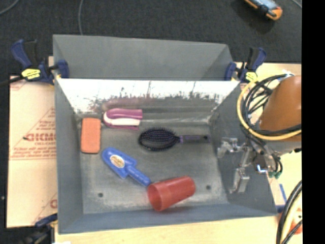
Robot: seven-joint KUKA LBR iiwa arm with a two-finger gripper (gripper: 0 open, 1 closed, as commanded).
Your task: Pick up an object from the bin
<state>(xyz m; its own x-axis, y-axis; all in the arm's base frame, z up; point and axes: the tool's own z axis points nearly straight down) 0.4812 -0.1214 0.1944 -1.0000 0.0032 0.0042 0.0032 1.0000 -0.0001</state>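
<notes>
Five loose things lie on the floor of the grey metal bin (68, 151), none of them heaped. Along the back, just under the far wall, lies a pink and white handle-shaped piece (123, 118) on its long side. Just below its left end, close to the left wall, an orange block (91, 134) lies flat, its long side running front to back. Near the middle of the floor is a dark hairbrush (159, 139), its oval head to the left and its thin handle pointing right toward the right wall. In front of it a blue tool (123, 165) with a round yellow label lies slantwise, its narrow end reaching down to the right until it is just beside a red cup (171, 192). The cup is tipped on its side near the front wall, with its open mouth toward the lower left. The claw (236, 177) hangs over the sloping right wall of the bin, well apart from the orange block and the pink and white piece; the red cup and the hairbrush's handle are the nearest things to it, to its left, and it touches neither. Whether the claw stands wide or narrow I cannot tell. Above it on the wrist sit an orange cover (284, 105) and loops of dark cables (249, 103).
</notes>
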